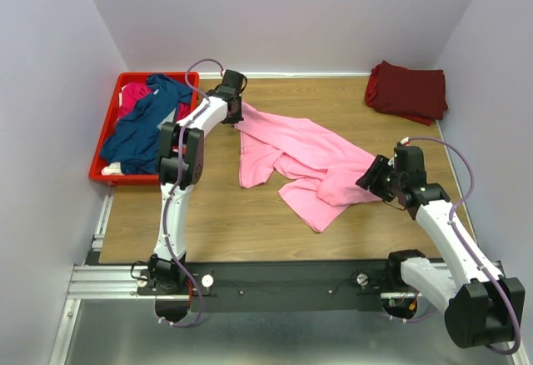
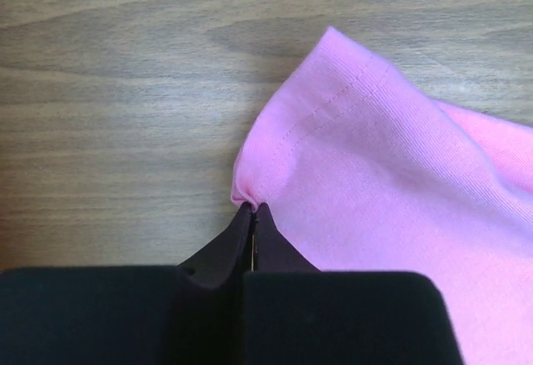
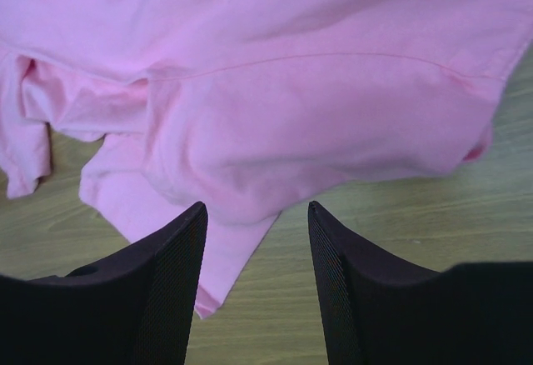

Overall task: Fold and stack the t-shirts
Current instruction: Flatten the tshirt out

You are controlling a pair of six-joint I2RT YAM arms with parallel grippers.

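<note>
While pinching the upper-left corner of the light pink t-shirt (image 1: 308, 152) in the left end effector (image 1: 239, 117), probably best to close the wide-apart right end effector (image 1: 372, 176) on its lower-right end just ahead.

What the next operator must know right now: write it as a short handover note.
Left gripper: shut on a hemmed corner of the light pink t-shirt, at its far-left end near the red crate.
Right gripper: open, above the pink shirt's near-right edge, not closed on it.
Maroon t-shirt: looks folded, on the table at its far right corner.
Navy t-shirt and magenta t-shirt: heaped in the crate.
Done: maroon, apparently.
Left: flatten and fold pink, then navy and magenta; stack all four.
</note>
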